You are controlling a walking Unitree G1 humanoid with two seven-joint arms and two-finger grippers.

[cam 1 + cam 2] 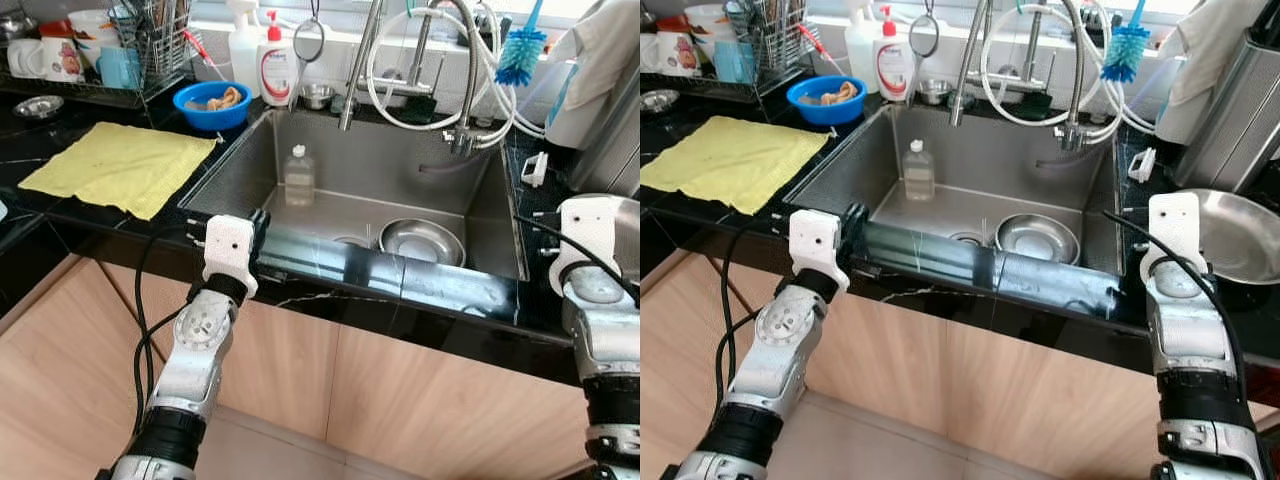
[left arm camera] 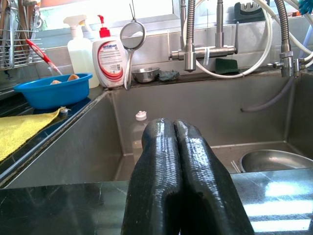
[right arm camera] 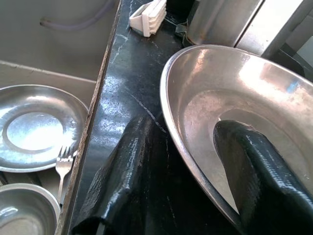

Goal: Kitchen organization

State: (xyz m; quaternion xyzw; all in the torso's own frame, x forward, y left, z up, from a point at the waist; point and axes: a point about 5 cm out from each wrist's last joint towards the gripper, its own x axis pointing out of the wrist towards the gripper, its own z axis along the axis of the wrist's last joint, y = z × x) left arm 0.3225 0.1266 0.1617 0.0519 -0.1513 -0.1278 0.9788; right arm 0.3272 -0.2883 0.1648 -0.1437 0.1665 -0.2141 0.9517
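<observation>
A wide steel bowl rests on the black counter to the right of the sink. My right gripper is open astride its near rim, one finger inside the bowl and the other outside on the counter. My left gripper is shut on nothing, hovering over the sink's front edge at its left end. In the sink stand a clear plastic bottle and a steel bowl, with a steel plate and a fork beside them.
A yellow cloth lies on the counter left of the sink, with a blue bowl, a dish rack and soap bottles behind it. Tap and hoses overhang the sink. A steel container stands behind the wide bowl.
</observation>
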